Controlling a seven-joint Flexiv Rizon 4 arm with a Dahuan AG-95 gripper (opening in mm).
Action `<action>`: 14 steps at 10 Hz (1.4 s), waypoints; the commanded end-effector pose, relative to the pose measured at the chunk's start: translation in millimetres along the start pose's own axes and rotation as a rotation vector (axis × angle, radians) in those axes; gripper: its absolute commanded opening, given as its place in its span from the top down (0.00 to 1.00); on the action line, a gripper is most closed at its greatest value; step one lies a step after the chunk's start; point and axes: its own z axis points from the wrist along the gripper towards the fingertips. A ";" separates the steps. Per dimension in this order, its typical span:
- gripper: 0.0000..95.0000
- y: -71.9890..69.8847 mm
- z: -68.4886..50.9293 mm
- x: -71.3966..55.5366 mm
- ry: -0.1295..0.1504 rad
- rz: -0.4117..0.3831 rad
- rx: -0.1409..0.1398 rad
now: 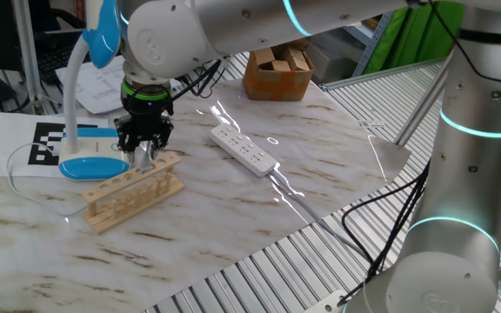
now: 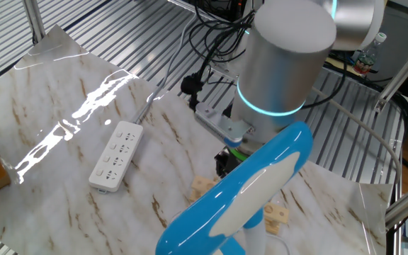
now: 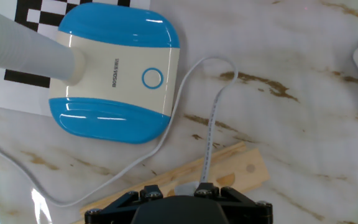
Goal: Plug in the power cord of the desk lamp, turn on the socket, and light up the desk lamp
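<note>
– Starting w/ the hand: what's the black two-finger gripper [image 1: 146, 158] doing?
– Hanging pointed straight down, right over the pale wooden test-tube rack [image 1: 133, 193]. Jaws are standing partway apart & look to be pinching the plug end of the thin white power cord [image 3: 211, 124]. In the hand view the cord is climbing off the tabletop straight up into the gripper body; the fingertips themselves are hiding there.
– And the rest of the cord, where's it going?
– Looping away from the hand, curving round beside the lamp base, then trailing over the white-and-tan marble table [image 1: 233, 226] twd the edge of the shot.
– Lamp?
– The white-and-blue desk lamp [image 3: 114, 74] is sitting just beyond the rack, oval base lying flat and partly overlapping a white sheet w/ a black-and-white checker marker [image 1: 46, 143]. The bendy neck is rising from the base, and the blue-edged head is hanging high, approx. above the hand.
– Socket?
– The long flat white power strip [image 1: 243, 149] is lying further out on the marble, well apart from gripper & rack, outlets facing up. Its thick cable is running off twd the table edge.
– Anything behind that?
– A brown cardboard box [image 1: 277, 74] is sitting at the far side, past the strip.
</note>
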 end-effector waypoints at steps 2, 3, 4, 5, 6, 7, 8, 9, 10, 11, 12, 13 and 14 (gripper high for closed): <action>0.60 -0.6 -0.6 1.3 0.003 0.004 -0.003; 0.60 -0.6 -0.3 1.3 0.015 0.000 -0.006; 0.60 -0.8 0.2 1.5 0.017 -0.001 -0.010; 0.60 -1.0 0.6 1.7 0.015 -0.005 -0.010; 0.60 -1.1 1.4 1.9 0.015 -0.011 -0.010; 0.60 -1.0 2.9 1.9 0.015 -0.018 -0.010; 0.60 -1.0 3.9 1.9 0.013 -0.023 -0.010; 0.60 -1.4 5.1 2.4 0.014 -0.028 -0.007; 0.60 -2.1 6.0 3.6 0.016 -0.028 -0.007; 0.60 -2.7 6.9 4.8 0.016 -0.029 -0.008; 0.60 -2.7 7.4 4.8 0.017 -0.028 -0.010; 0.60 -2.8 8.7 4.1 0.017 -0.029 -0.011; 0.60 -3.3 9.8 3.0 0.020 -0.033 -0.011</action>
